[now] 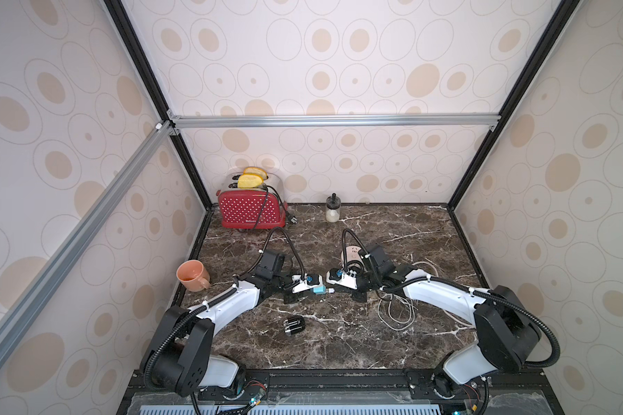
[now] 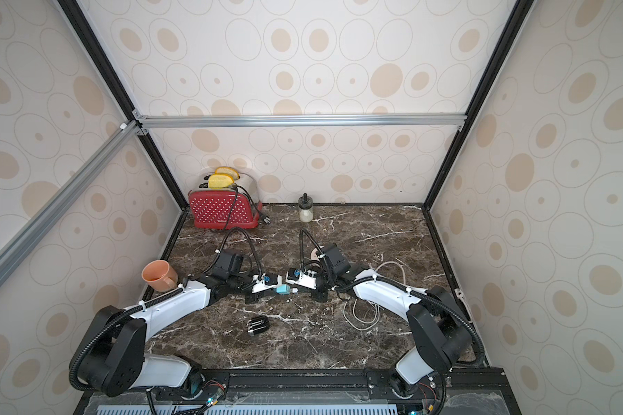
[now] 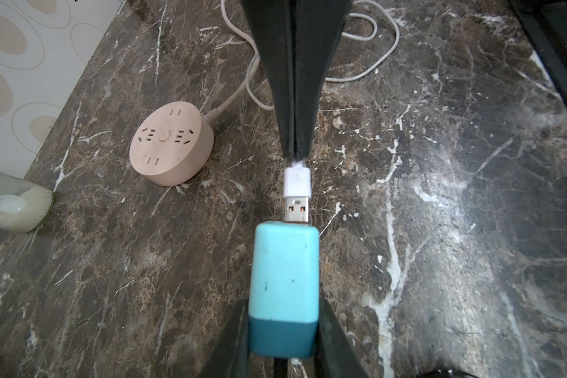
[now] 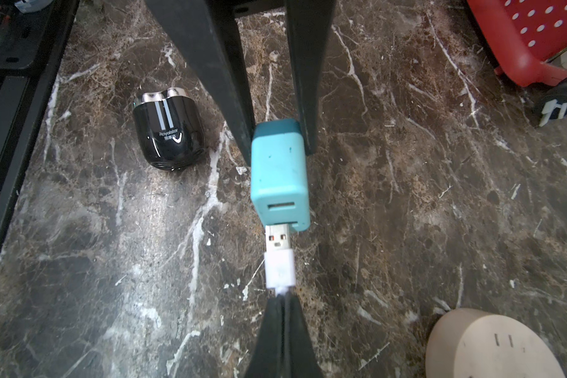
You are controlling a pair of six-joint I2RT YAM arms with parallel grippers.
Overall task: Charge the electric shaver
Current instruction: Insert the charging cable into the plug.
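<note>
Black and glossy, the electric shaver (image 1: 294, 326) lies on its side on the marble counter (image 1: 342, 346), nearest the robot's base, well apart from both arms and untouched. It looks rigid, small and probably light. The rounded, polished shell will likely be slippery and inclined to roll, so the safest hold seems to be across the middle of the body. That keeps the jaws clear of the two silvery heads at the striped end, which look delicate. Where its charging port sits cannot be made out. Farther in, the two arms meet over the middle of the counter. The left gripper (image 3: 283, 327) is clamped on the darker end of the teal adapter (image 3: 283, 261). The right gripper (image 4: 283, 302) is pinched tight on the white charging cable (image 1: 398, 312) just behind its USB plug (image 4: 278, 243). The plug's metal tip is at the mouth of the adapter's lower port, not yet seated. Loose loops of the cable trail off beside the right arm, and an orange mug (image 1: 191, 275) stands by the left one. Just past the grippers lies the round pink socket disc (image 3: 171, 144). Against the back wall stand a red toaster (image 1: 250, 212) and a small glass jar (image 1: 332, 210).
</note>
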